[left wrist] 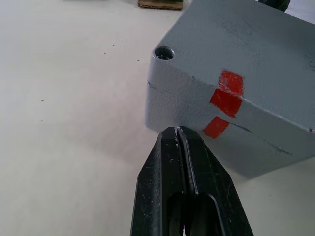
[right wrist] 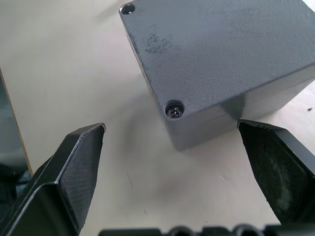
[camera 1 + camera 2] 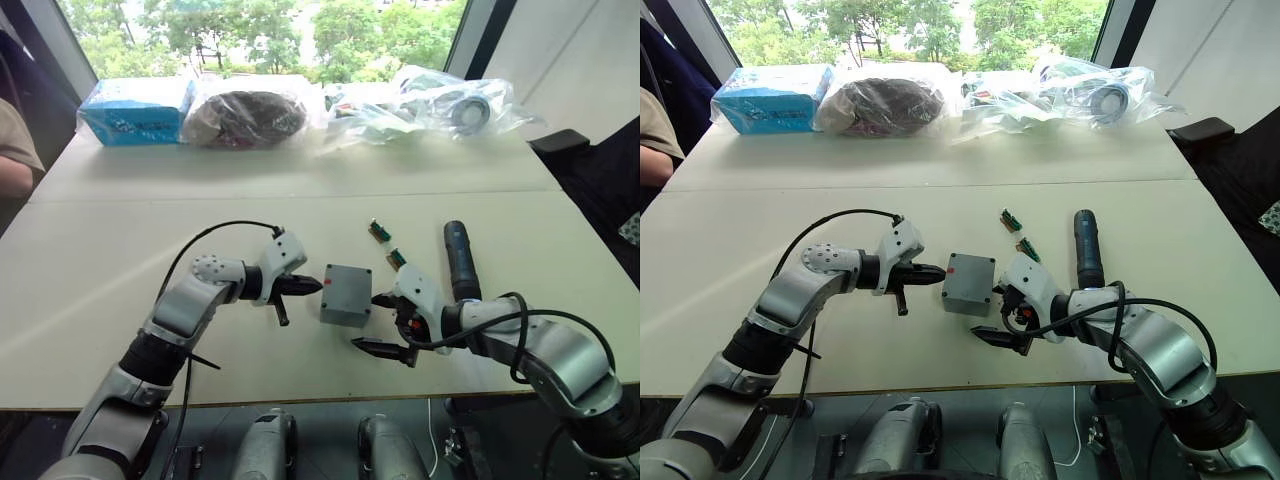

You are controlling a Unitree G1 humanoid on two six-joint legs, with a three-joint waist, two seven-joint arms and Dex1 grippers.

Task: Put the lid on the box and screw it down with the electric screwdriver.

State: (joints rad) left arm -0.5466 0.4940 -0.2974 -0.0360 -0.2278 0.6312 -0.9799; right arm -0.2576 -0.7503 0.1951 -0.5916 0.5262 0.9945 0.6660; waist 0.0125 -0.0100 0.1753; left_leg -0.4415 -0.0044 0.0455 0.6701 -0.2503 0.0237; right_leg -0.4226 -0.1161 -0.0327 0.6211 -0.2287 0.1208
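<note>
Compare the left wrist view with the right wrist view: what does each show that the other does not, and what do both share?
Left wrist view alone: red marks across the seam, an empty corner screw hole, and the left gripper shut. Right wrist view alone: a screw seated in a corner, with the right gripper open. Both: the lid sitting on the box, on the table.

the box sits on the table with the lid on it. the left gripper lies just left of it, the right gripper at its near right corner. the electric screwdriver lies further right, two small connectors between. bags line the far edge.
</note>
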